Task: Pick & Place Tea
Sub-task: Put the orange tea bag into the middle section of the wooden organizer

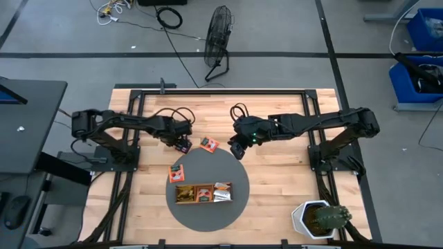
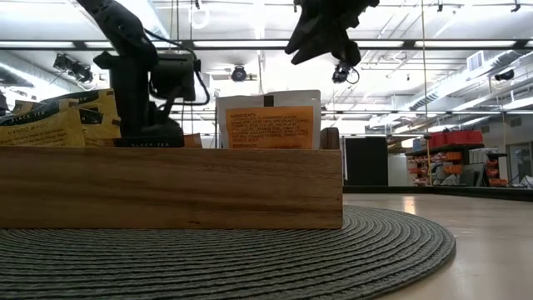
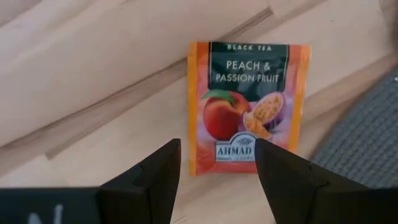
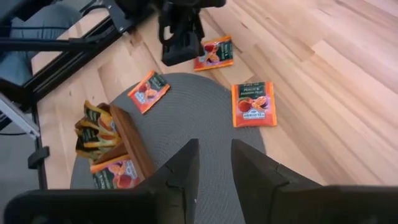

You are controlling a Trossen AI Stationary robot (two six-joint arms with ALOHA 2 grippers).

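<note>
An orange peach-and-passion-fruit tea sachet [image 3: 249,93] lies flat on the wooden table beside the grey round mat [image 1: 228,162]. My left gripper [image 3: 217,171] hangs over it, pointing down, open, one finger at each side of the sachet's near end. A second sachet [image 4: 253,104] lies across the mat's edge, and a third [image 4: 149,90] lies on the mat. My right gripper [image 4: 214,165] hovers higher over the mat's far side, tilted down, nearly closed and holding nothing. The wooden tray [image 1: 203,194] on the mat holds several upright sachets [image 2: 271,125].
A potted cactus [image 1: 322,218] stands at the near right corner of the table. A dark frame rail [image 1: 221,90] runs along the far edge. Bare wood lies to the right of the mat.
</note>
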